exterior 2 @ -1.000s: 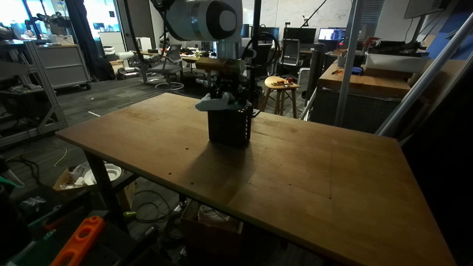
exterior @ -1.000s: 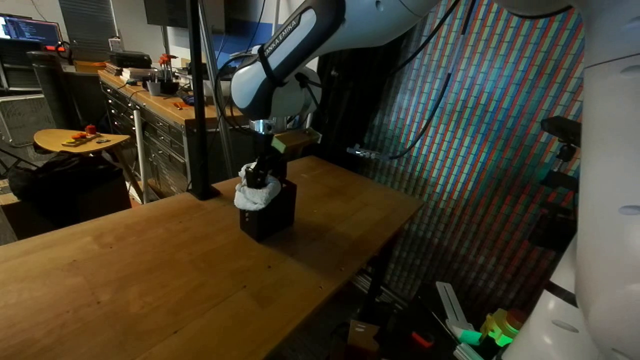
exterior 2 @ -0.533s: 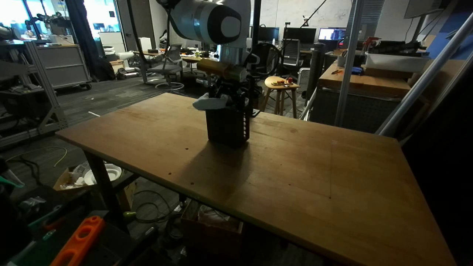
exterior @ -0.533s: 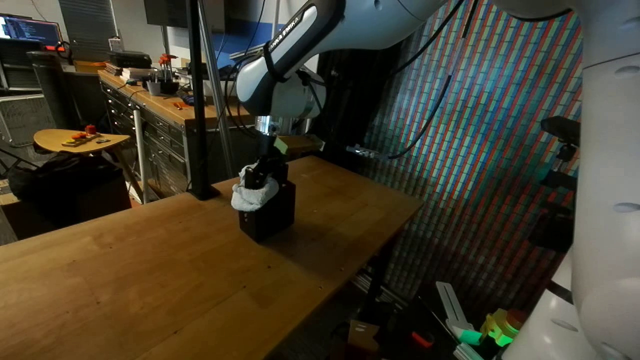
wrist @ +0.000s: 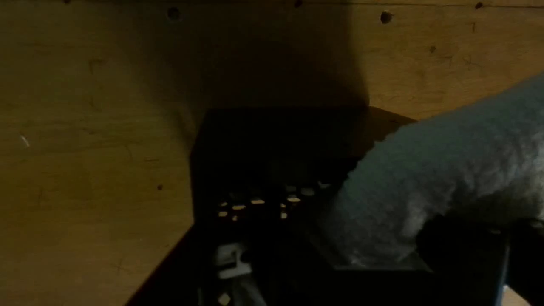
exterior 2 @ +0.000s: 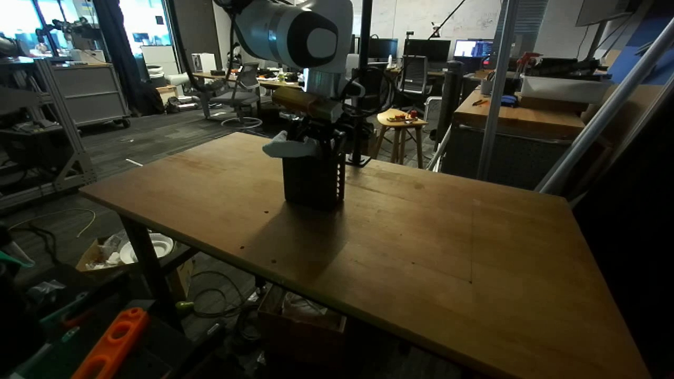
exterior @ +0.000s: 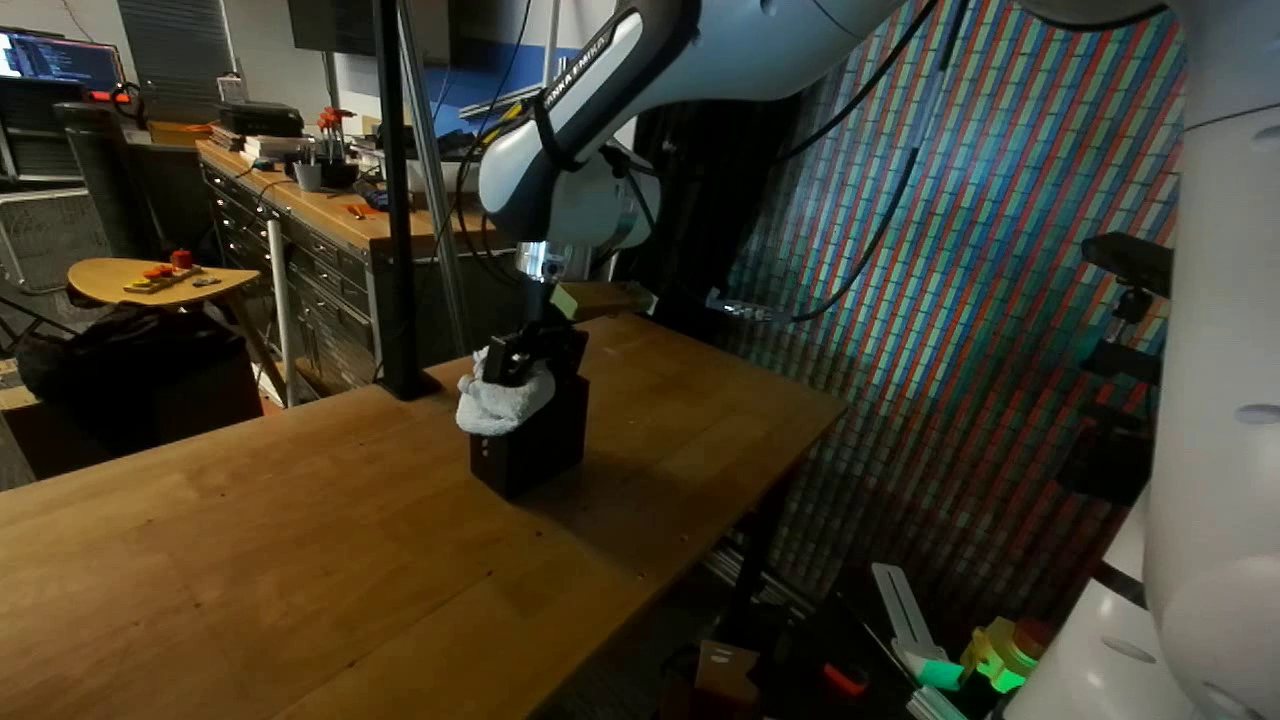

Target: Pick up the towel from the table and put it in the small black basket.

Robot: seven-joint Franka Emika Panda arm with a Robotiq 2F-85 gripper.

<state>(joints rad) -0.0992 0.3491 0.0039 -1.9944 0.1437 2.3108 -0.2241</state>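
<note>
One pale towel (exterior: 500, 405) droops over the rim of the small black basket (exterior: 548, 440), on the left in both exterior views. The basket has slid a bit on the wooden table (exterior: 250, 540). Just above, the gripper (exterior: 538, 370) has let go, its fingers now spread apart. Farther right, the white arm's (exterior: 745, 55) letters end in "EMIKA".

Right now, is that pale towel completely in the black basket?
No: the towel bulges out past the rim of the black basket in both exterior views. How much, if any, lies inside I cannot tell.
</note>
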